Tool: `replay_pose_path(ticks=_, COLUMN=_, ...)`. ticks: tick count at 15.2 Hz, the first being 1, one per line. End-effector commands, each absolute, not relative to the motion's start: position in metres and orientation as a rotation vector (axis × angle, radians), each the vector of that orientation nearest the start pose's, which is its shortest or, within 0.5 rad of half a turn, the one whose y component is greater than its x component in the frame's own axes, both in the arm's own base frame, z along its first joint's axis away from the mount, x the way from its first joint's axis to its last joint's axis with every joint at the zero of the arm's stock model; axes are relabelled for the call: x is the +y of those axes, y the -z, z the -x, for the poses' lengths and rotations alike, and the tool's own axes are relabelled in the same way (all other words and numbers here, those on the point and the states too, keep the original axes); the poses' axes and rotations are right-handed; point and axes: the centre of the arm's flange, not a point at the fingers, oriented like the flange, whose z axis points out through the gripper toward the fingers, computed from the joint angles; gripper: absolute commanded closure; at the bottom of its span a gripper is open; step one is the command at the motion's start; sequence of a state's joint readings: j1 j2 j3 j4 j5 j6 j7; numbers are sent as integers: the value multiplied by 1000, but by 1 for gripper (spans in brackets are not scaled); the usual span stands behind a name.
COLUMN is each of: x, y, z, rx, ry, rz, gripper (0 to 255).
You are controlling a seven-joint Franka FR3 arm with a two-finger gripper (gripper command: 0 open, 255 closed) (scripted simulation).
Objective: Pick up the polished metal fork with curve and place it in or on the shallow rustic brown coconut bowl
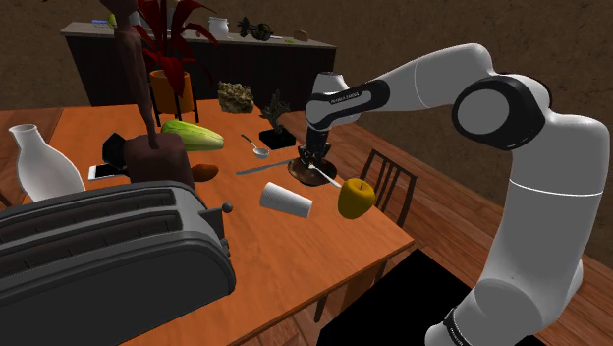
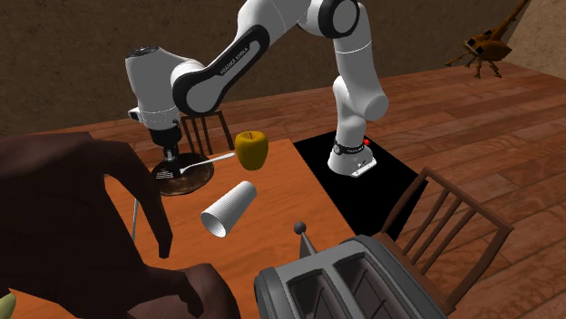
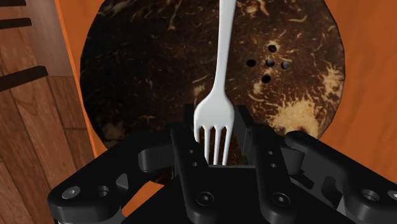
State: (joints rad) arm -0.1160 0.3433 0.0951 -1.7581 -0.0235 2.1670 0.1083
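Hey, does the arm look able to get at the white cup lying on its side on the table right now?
Probably yes. The end effector hangs low over the coconut bowl, and the cup lies close by in the open with nothing over it. The yellow apple stands apart from it.

I worked at an orange wooden table [image 1: 324, 241] set on a floor [image 2: 472, 118] of reddish-brown planks. A dark slatted chair [image 1: 385, 182] was drawn up to its edge, and a second chair [image 2: 444, 217] stood close by. Beyond rose a dim brown wall [image 1: 413, 39], with a long dark sideboard [image 1: 98, 64] before it.
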Motion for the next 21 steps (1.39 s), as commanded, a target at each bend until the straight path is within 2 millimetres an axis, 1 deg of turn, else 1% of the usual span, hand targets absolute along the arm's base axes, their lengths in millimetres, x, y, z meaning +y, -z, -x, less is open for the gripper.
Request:
replay_pose_path(ticks=1, x=-20, y=-379, z=-652, rx=193, ry=104, rz=3119, gripper=255)
replay_pose_path(ticks=3, x=-20, y=-379, z=-652, rx=193, ry=104, rz=3119, gripper=255)
replay_pose_path(ticks=4, x=-20, y=-379, z=-652, rx=193, ry=104, rz=3119, gripper=0)
replay_pose_path(ticks=9, x=-20, y=-379, z=-652, rx=193, ry=104, rz=3119, gripper=0)
replay_pose_path(ticks=12, x=-20, y=-419, z=-649, rx=193, ry=104, rz=3119, gripper=0)
replay_pose_path(ticks=13, x=-20, y=-429, z=-648, rx=193, ry=104, rz=3119, gripper=0)
replay_pose_path(ticks=21, x=-20, y=-429, z=-648, rx=193, ry=105, rz=3119, gripper=0)
